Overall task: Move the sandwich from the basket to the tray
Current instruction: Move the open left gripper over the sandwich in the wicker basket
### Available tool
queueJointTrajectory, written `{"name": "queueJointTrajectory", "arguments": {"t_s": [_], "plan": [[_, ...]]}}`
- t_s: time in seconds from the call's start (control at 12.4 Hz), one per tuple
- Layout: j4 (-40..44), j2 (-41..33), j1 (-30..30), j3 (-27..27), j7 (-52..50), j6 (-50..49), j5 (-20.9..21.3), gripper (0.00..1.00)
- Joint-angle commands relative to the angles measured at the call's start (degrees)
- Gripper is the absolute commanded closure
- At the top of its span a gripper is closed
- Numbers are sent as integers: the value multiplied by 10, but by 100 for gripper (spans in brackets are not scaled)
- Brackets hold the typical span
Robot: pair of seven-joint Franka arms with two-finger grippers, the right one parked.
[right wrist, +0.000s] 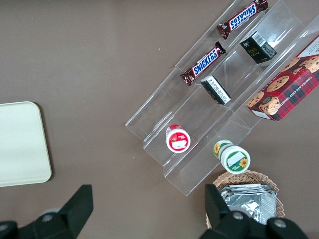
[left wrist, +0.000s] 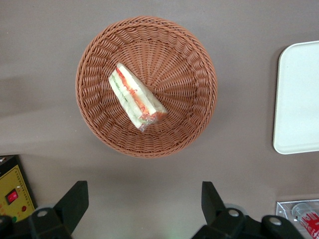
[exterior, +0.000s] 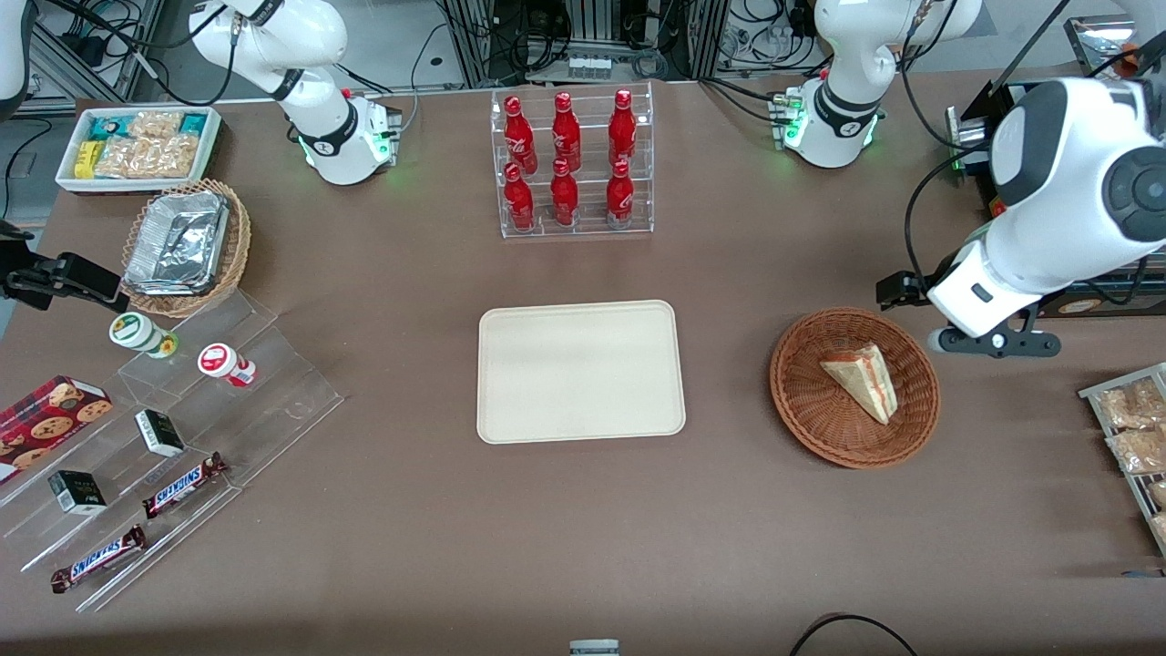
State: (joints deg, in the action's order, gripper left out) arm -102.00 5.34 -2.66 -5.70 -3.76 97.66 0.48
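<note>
The sandwich [exterior: 864, 378] [left wrist: 135, 97], a clear-wrapped pale wedge with red and green filling, lies on its side in the round reddish-brown wicker basket [exterior: 802, 401] [left wrist: 194, 59]. The cream tray [exterior: 580, 371] [left wrist: 299, 99] rests flat and bare at the table's middle, a short way from the basket toward the parked arm's end. My gripper [exterior: 995, 343] [left wrist: 143, 201] hovers high over the table just outside the basket's rim, toward the working arm's end. Its fingers [left wrist: 75, 204] stand wide open with nothing between them, apart from the basket.
A clear rack of red bottles [exterior: 572, 164] stands farther from the front camera than the tray. Acrylic steps with snacks [exterior: 182, 437], a tan basket of foil containers [exterior: 182, 244] and a white snack bin [exterior: 137, 146] sit toward the parked arm's end. Packets [exterior: 1134, 428] lie near the basket.
</note>
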Motion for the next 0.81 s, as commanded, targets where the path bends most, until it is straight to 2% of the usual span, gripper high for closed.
{"name": "queueJointTrajectory", "arguments": {"t_s": [0.0, 0.57, 0.73], "plan": [[-21, -2, 1, 0, -8, 25, 8, 0], [-97, 2, 7, 10, -16, 103, 8, 0], [-114, 10, 7, 17, -73, 131, 8, 0]]}}
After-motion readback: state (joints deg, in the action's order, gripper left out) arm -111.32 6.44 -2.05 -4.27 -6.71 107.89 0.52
